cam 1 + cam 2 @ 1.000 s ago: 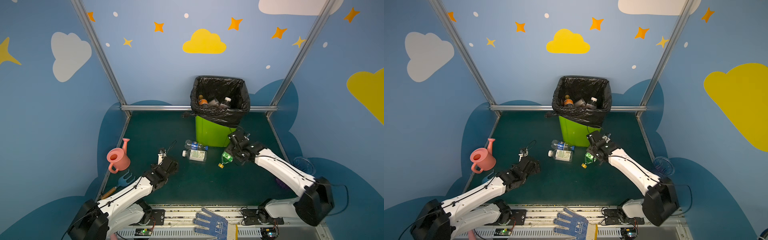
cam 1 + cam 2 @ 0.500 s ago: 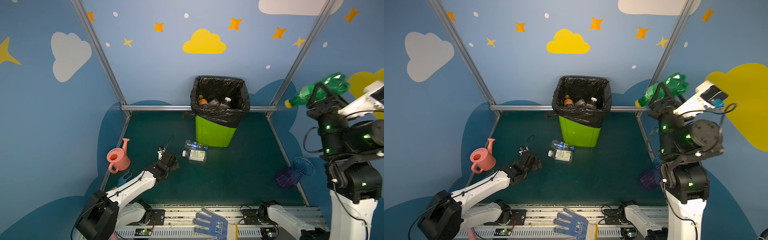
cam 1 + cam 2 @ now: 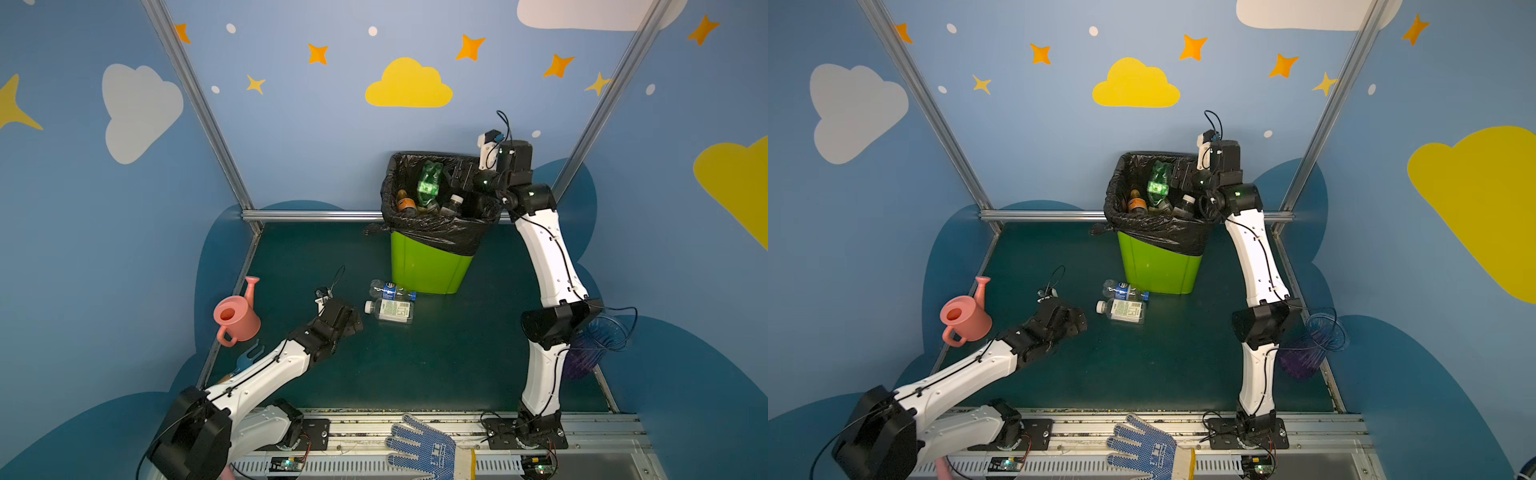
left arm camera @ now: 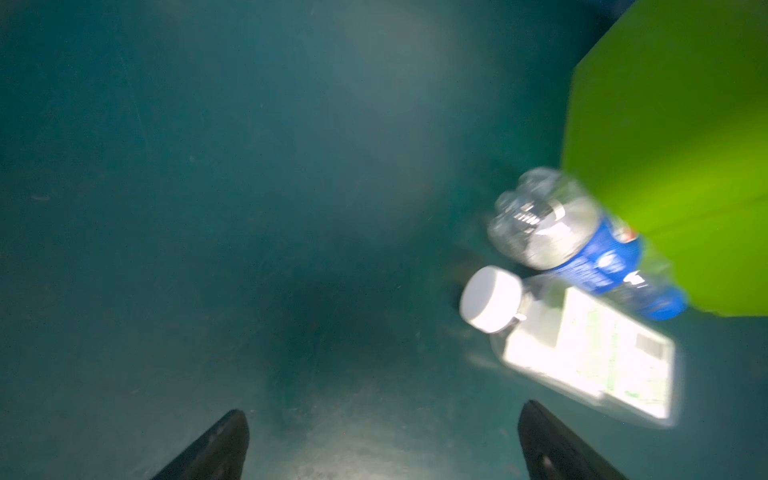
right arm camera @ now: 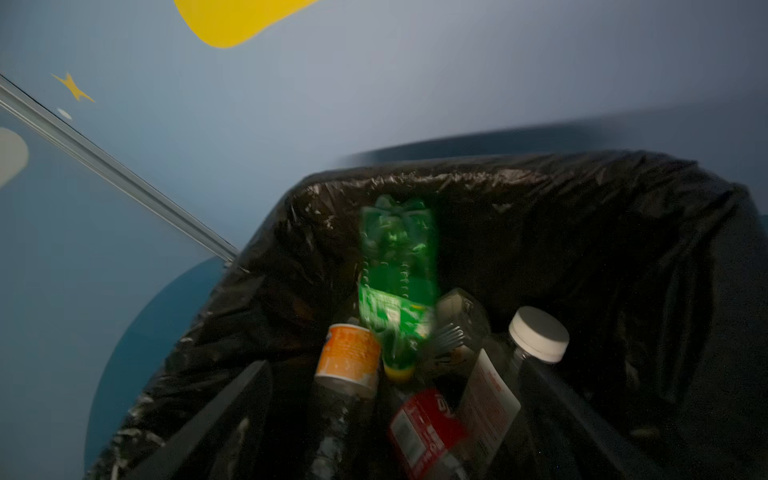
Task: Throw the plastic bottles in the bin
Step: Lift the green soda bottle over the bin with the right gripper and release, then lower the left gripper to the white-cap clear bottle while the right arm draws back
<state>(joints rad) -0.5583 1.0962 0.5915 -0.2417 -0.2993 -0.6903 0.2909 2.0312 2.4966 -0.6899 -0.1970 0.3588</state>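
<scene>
Bin w/ black bag stands at the back of the mat. Inside it the green bottle sits neck down on top of other bottles. Over the rim hangs the right gripper, jaws wide open, holding nothing. Two more lie on the mat just beside the bin's foot: the blue-label bottle & the white-cap bottle, touching each other. Low near them is the left gripper, jaws open & empty. I think they are light, thin & smooth, so they may roll or squash; best grab approx the middle, across the label. White-cap one is nearer w/ open mat in front. Bin wall is close behind the blue one, so less room there. The pink can is well apart.
</scene>
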